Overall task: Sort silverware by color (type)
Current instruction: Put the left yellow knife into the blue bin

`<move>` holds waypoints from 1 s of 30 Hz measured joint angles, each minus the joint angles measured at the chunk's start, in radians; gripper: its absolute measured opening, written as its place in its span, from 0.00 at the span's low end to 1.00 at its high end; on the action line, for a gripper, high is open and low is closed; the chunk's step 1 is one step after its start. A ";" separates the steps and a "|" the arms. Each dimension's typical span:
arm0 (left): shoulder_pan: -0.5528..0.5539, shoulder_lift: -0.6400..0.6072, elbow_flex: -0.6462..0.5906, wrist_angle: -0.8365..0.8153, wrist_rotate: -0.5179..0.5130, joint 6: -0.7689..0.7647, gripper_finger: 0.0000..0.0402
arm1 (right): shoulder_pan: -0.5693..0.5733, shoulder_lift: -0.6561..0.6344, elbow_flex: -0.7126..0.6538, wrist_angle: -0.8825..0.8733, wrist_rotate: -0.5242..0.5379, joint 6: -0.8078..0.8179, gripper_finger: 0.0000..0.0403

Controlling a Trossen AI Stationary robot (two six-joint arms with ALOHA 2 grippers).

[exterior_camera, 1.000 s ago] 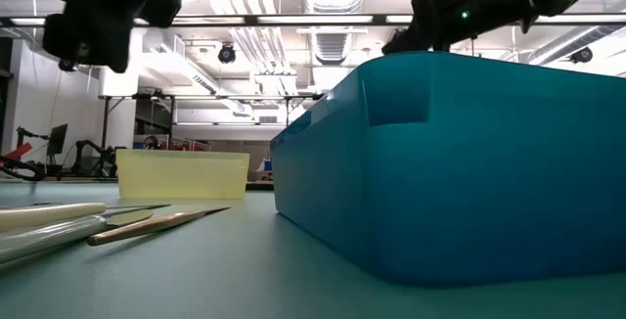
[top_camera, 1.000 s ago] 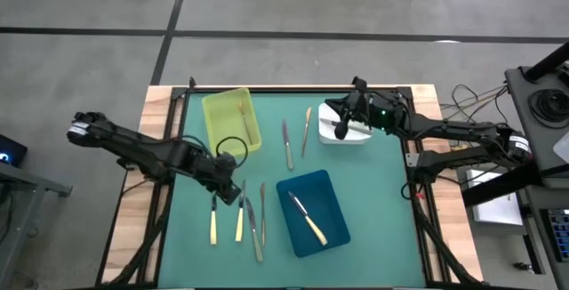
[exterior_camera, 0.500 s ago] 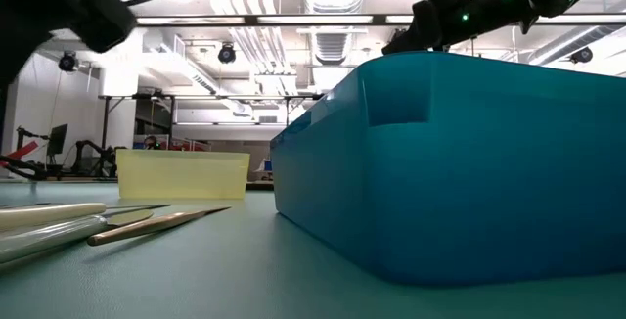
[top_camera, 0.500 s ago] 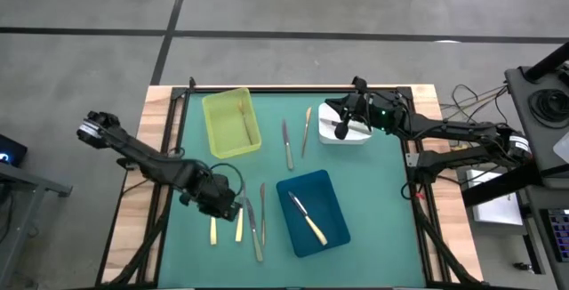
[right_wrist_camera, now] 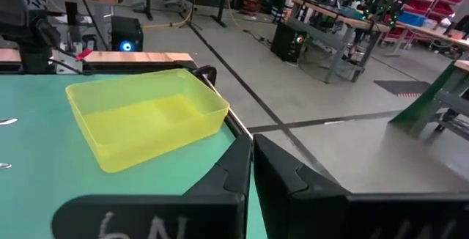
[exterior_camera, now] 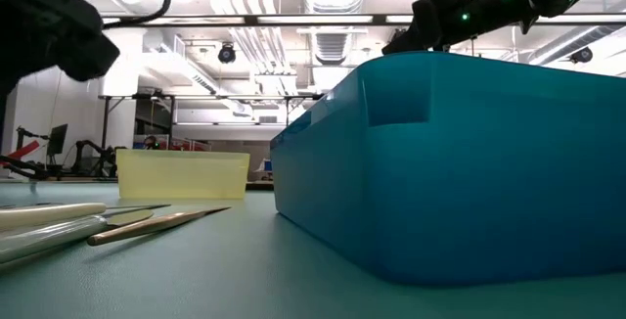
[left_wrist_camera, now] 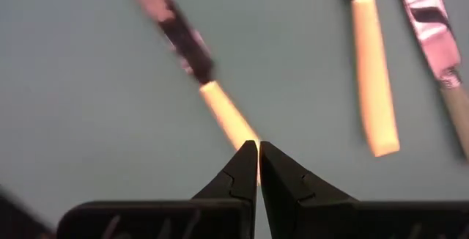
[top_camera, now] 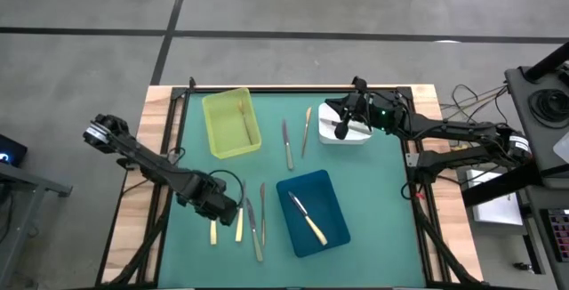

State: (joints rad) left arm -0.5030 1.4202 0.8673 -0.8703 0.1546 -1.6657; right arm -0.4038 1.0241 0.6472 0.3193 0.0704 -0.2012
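Observation:
My left gripper (left_wrist_camera: 258,145) (top_camera: 217,212) is shut and points down over the table's near left. It hangs just above the handle end of a cream-handled knife (left_wrist_camera: 223,111) that lies flat on the green mat. A second cream-handled knife (left_wrist_camera: 374,85) and a silver one (left_wrist_camera: 429,26) lie beside it. More silverware lies mid-table (top_camera: 287,143). One knife (top_camera: 308,220) rests in the blue tray (top_camera: 331,197), and a thin gold piece (top_camera: 245,117) in the yellow tray (top_camera: 222,130). My right gripper (right_wrist_camera: 251,145) (top_camera: 340,130) is shut and level over the white tray (top_camera: 356,135). My left gripper's shut fingertips (left_wrist_camera: 248,158) stand over the free end of the knife's cream handle (left_wrist_camera: 238,130), coming from above and pointing down. I cannot tell whether they touch it. The knife lies flat on the mat.
Silver and copper utensils (top_camera: 258,219) lie close together to the right of the left gripper, between it and the blue tray. In the low view the blue tray (exterior_camera: 450,162) fills the right side and the yellow tray (exterior_camera: 181,174) stands far behind. Wooden table edges frame the mat.
My left gripper has gone down and toward the table's near edge, from beside the yellow tray's near corner to over the cream-handled knives, rolling its wrist on the way. It has stayed shut. The silverware has not moved.

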 joint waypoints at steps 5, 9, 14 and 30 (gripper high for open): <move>0.000 -0.012 -0.109 0.214 -0.021 -0.023 0.00 | 0.000 0.002 0.000 0.000 0.000 0.000 0.02; 0.000 -0.013 -0.137 0.224 -0.034 -0.051 0.00 | 0.000 0.003 0.000 -0.001 0.000 -0.001 0.02; 0.002 -0.014 -0.142 0.224 -0.041 -0.057 0.00 | 0.000 0.003 0.000 -0.001 0.000 -0.001 0.02; 0.002 -0.003 -0.144 0.116 -0.043 -0.128 0.22 | -0.001 0.033 0.000 0.001 0.000 -0.019 0.02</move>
State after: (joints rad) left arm -0.5011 1.4169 0.7231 -0.7547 0.1120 -1.7939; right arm -0.4046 1.0575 0.6472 0.3205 0.0708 -0.2204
